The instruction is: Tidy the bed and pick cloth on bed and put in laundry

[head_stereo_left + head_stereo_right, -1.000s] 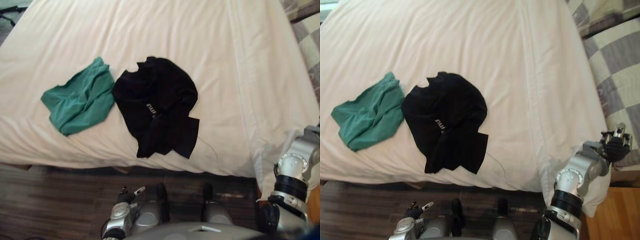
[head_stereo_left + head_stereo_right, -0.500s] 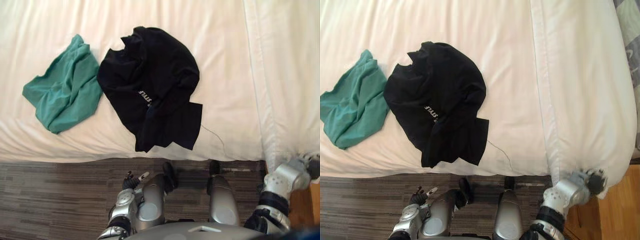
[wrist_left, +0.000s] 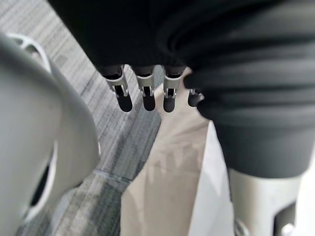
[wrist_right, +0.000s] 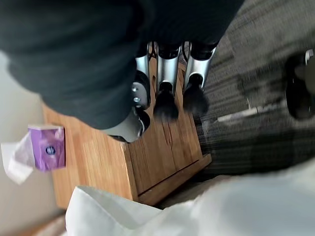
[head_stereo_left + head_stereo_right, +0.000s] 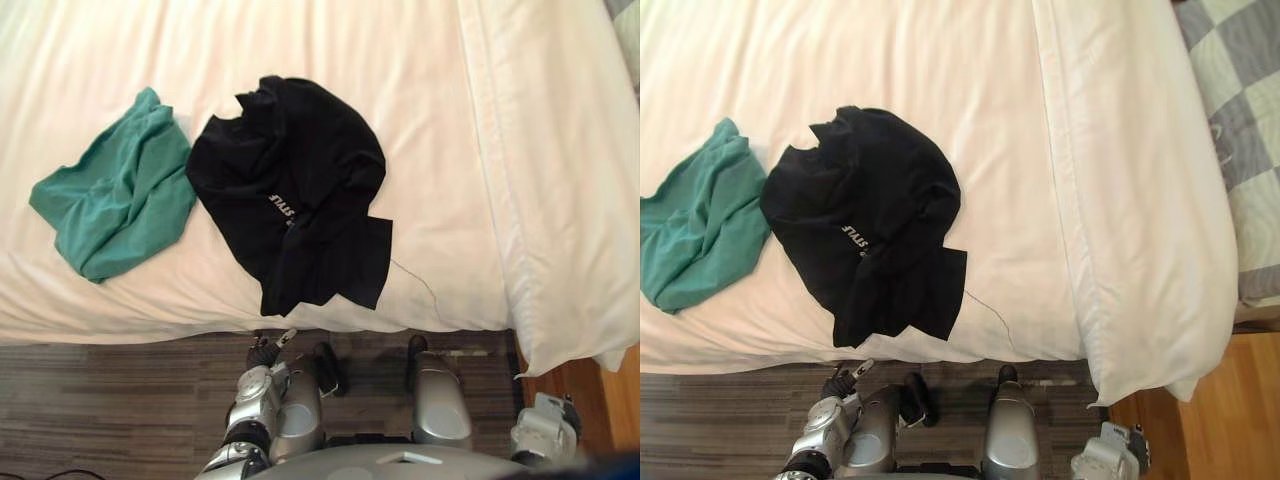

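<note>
A crumpled black shirt (image 5: pixel 290 190) lies on the white bed (image 5: pixel 400 70), reaching close to its near edge. Just to its left lies a bunched green cloth (image 5: pixel 115 200), its edge touching the shirt. My left hand (image 5: pixel 262 352) hangs low over the carpet below the bed's edge, under the shirt; its fingers (image 3: pixel 143 91) are straight and hold nothing. My right hand (image 4: pixel 168 69) is down beside the bed's right corner, fingers curled and empty, above a wooden nightstand (image 4: pixel 162 157).
A folded band of the white sheet (image 5: pixel 1140 200) lies along the bed's right side, its corner overhanging the edge. Checkered pillows lie further right. Grey carpet (image 5: pixel 100 410) runs along the bed; wooden floor (image 5: pixel 1210 420) at right. A purple tissue box (image 4: pixel 47 152) stands on the nightstand.
My right hand has left the sheet's corner and dropped to my side. The camera has shifted; the two cloths lie as before.
</note>
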### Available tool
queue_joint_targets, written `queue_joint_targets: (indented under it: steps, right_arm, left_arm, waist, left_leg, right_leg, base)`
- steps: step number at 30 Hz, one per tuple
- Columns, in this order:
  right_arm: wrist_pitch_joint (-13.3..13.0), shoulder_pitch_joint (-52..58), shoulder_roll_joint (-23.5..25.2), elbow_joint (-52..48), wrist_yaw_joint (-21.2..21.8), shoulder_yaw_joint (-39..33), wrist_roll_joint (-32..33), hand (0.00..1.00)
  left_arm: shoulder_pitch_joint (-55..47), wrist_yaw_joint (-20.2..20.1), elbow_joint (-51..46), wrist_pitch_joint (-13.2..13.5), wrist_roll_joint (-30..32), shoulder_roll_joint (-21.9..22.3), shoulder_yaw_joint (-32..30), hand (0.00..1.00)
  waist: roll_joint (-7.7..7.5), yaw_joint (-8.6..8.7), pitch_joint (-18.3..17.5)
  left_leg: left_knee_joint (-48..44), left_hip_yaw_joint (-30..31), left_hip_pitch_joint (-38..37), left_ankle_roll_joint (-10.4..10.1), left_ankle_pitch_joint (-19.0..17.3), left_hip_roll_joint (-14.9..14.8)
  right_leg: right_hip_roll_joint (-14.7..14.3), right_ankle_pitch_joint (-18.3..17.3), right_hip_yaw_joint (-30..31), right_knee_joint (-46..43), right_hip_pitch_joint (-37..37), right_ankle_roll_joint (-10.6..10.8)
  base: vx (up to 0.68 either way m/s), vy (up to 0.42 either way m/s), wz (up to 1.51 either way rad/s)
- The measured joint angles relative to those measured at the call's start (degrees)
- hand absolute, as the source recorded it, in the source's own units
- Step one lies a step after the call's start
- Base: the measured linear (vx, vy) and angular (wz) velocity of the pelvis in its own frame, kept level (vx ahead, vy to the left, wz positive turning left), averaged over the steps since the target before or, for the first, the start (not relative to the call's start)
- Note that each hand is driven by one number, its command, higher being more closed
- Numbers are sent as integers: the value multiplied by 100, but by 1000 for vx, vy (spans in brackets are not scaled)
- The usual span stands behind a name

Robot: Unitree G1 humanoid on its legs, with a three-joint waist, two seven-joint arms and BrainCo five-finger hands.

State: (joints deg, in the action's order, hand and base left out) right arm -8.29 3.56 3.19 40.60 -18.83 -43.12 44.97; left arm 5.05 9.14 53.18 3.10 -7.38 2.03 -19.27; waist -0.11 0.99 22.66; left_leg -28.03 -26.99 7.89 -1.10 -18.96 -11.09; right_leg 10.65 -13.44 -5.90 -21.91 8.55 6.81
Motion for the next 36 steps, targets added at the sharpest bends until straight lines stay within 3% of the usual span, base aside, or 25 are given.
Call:
queue_joint_targets:
  steps: [3,6,8,12,17,20,23,25,27,28,30,32,33,34,35,36]
  right_arm:
    - [366,304,2,274,179,468,-1139,0]
    - [678,334,12,578,418,1017,-2320,0]
    - [736,310,47,750,528,1252,-2786,0]
    - [794,304,94,1069,633,1341,-3124,0]
    - [787,236,62,1415,710,1674,-3337,0]
    - [786,174,45,1496,741,1902,-3622,0]
    - [783,69,25,1483,742,2200,-3742,0]
    - [782,67,-6,1462,736,2254,-3740,0]
    - [792,65,-127,1465,716,2236,-3740,0]
    - [793,65,-161,1487,717,2272,-3739,0]
    - [791,74,-282,1537,718,2355,-3760,0]
    - [799,43,-445,1682,722,2424,-3869,0]
    - [806,14,-560,1713,725,2455,-3919,0]
    - [824,-31,-660,1796,727,2507,-3950,0]
    - [855,-105,-538,1962,735,2510,-3941,0]
    - [887,-70,-453,1994,764,2540,-3948,0]
  left_arm:
    - [-225,1,12,-14,181,-46,1,0]
    - [-455,-2,20,-48,255,-62,7,0]
    - [-508,-4,46,-69,356,-62,11,0]
    - [-629,-12,107,-135,471,-65,13,0]
    - [-621,-20,416,-154,688,-142,7,0]
    - [-623,-21,421,-155,696,-122,5,0]
    - [-562,-1,366,-143,687,-101,15,0]
    - [-574,8,326,-139,685,-154,58,0]
    - [-670,20,403,-141,684,-223,144,0]
    - [-734,18,399,-143,660,-265,180,0]
    - [-782,84,399,-102,675,-419,391,0]
    - [-812,119,406,-32,671,-433,529,0]
    - [-831,123,443,-35,674,-400,636,0]
    - [-848,126,444,-34,668,-341,714,0]
    - [-893,125,453,-39,642,-509,811,0]
    - [-833,130,445,-46,640,-690,996,0]
  waist:
    - [-210,-25,-473]
    - [-284,-81,-850]
    - [-261,-66,-947]
    - [-231,-70,-1181]
    - [-174,-74,-1301]
    - [-189,-77,-1295]
    - [-195,-79,-1251]
    - [-181,-86,-1207]
    - [-68,-75,-1120]
    - [-79,-42,-1123]
    - [-155,37,-1150]
    - [-103,53,-1182]
    - [29,81,-1275]
    - [120,97,-1329]
    - [-101,167,-1318]
    - [-263,209,-1413]
  left_leg:
    - [106,28,-130,-5,12,13]
    - [426,-88,-455,-62,102,28]
    - [654,-72,-608,-92,222,49]
    - [1270,-47,-815,-205,583,163]
    - [2428,-41,-1337,-296,1296,410]
    - [2367,122,-1397,-301,1322,396]
    - [1108,375,-706,-267,987,142]
    - [768,351,-537,-219,868,106]
    - [34,229,-466,-101,317,-240]
    - [-281,261,-440,-90,220,-392]
    - [-769,722,-303,-135,162,-808]
    - [-504,1498,-300,-175,283,-1017]
    - [130,1959,-401,-302,577,-1062]
    - [534,2078,-572,-952,269,-843]
    - [672,1978,-566,-1128,337,-586]
    - [790,1963,-552,-1105,414,-383]
  right_leg:
    - [-6,50,-110,216,-232,42]
    - [-41,221,-256,390,-430,34]
    - [-58,300,-399,368,-501,1]
    - [-141,322,-433,454,-521,-40]
    - [-279,493,-464,1278,-951,-241]
    - [-281,512,-624,1361,-1174,-258]
    - [-169,497,-862,1149,-1100,-250]
    - [-41,432,-931,1031,-1081,-235]
    - [42,343,-905,859,-1021,-252]
    - [141,349,-889,826,-1018,-213]
    - [503,415,-746,807,-928,11]
    - [729,597,-534,859,-718,329]
    - [768,768,-410,1043,-635,627]
    - [827,884,-273,1285,-619,748]
    - [925,954,-37,1561,-708,822]
    - [678,1101,-138,1609,-800,736]
  base:
    - [69,4,8]
    - [67,-9,-13]
    - [20,-46,-1]
    - [-4,-89,5]
    - [5,-81,-1]
    - [-39,-31,23]
    - [-105,34,41]
    - [-146,136,27]
    - [-178,247,-2]
    - [-112,295,-2]
    - [-81,399,7]
    - [-45,529,-10]
    - [-10,606,-26]
    - [49,616,-10]
    - [112,465,5]
    - [172,432,4]
